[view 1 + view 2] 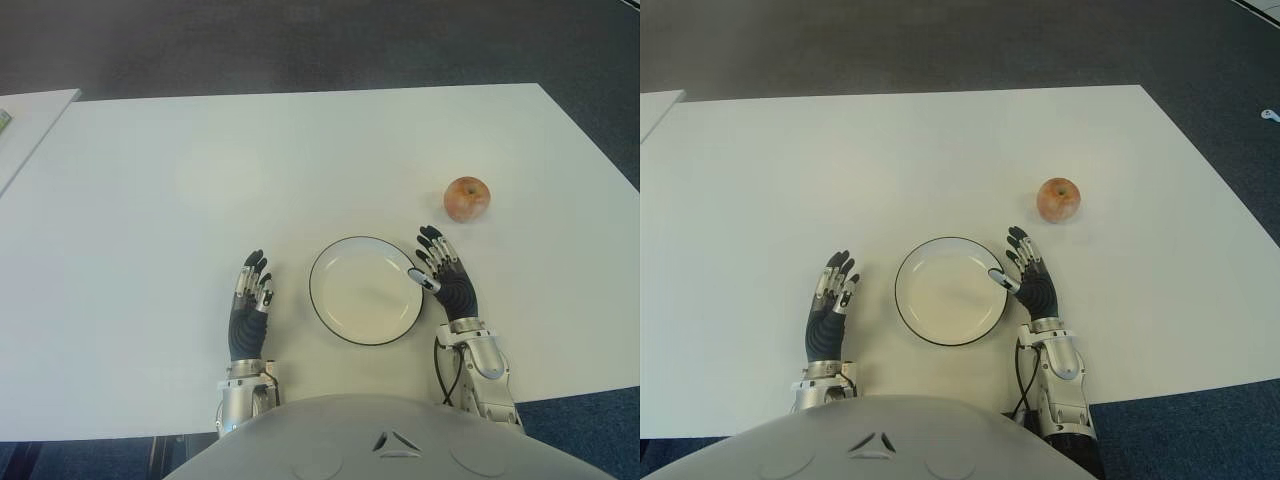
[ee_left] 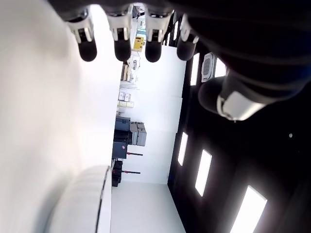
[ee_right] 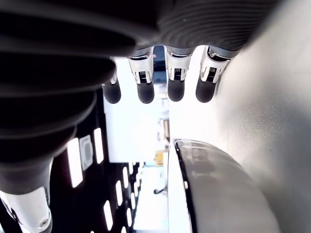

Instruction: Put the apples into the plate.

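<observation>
The left hand [image 1: 250, 305] is seen left of the plate [image 1: 335, 310], fingers extended, nothing held. The right hand [image 1: 447, 277] is seen just right of the plate, fingers likewise apart and empty. One apple [image 1: 467, 198] is noted on the table [image 1: 150, 200], beyond the right hand.

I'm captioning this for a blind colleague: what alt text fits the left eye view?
A red-yellow apple sits on a white table, beyond the open right hand beside an empty black-rimmed white plate. The open left hand shows left of the plate.
</observation>
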Motion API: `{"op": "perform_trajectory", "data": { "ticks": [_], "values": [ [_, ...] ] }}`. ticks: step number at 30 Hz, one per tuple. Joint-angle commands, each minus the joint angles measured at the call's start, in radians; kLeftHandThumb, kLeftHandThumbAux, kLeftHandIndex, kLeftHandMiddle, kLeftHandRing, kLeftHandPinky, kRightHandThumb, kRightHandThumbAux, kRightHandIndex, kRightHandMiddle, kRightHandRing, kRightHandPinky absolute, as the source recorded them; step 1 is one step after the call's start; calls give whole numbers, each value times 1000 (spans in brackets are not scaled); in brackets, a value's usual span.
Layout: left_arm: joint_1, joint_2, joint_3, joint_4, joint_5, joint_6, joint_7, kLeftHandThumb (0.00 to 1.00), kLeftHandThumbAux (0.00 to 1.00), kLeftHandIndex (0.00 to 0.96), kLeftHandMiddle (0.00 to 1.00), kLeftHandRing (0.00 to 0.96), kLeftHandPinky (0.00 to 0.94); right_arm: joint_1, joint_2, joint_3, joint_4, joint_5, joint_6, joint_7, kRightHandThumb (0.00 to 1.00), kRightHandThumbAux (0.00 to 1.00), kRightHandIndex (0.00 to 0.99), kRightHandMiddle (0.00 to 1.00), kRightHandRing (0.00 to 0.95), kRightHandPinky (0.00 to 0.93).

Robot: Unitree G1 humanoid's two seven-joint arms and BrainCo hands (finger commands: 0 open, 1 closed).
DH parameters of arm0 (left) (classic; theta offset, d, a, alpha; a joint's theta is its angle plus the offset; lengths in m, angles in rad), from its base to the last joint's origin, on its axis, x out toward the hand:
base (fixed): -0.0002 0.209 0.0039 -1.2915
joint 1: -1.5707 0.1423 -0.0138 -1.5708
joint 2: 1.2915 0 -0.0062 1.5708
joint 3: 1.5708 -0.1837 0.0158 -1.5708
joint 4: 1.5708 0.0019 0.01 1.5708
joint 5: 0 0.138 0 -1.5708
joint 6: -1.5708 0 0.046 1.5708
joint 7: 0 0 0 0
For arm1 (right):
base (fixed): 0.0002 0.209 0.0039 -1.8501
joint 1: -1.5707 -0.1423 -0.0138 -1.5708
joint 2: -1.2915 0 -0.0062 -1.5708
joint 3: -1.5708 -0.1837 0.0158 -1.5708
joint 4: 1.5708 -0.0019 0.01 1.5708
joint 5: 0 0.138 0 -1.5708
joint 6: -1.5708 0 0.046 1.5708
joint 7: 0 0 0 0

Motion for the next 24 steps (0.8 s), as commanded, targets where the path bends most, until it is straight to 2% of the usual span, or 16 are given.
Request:
{"op": "perform_trajectory", "data": {
  "ticks": [1,18,24],
  "values": [
    [25,-17,3,27,7,31,7,94,476,66,48,20,15,35,2,9,41,-6,50,2,131,667,0,0,0,0],
    [7,-23,1,67,-58,-19,-27,134,454,75,52,28,35,32,2,7,35,-6,65,-5,141,655,0,0,0,0],
    [6,-19,-1,69,-65,-12,-39,135,462,70,46,22,27,26,2,6,37,-11,68,-10,155,649,0,0,0,0]
  ]
}}
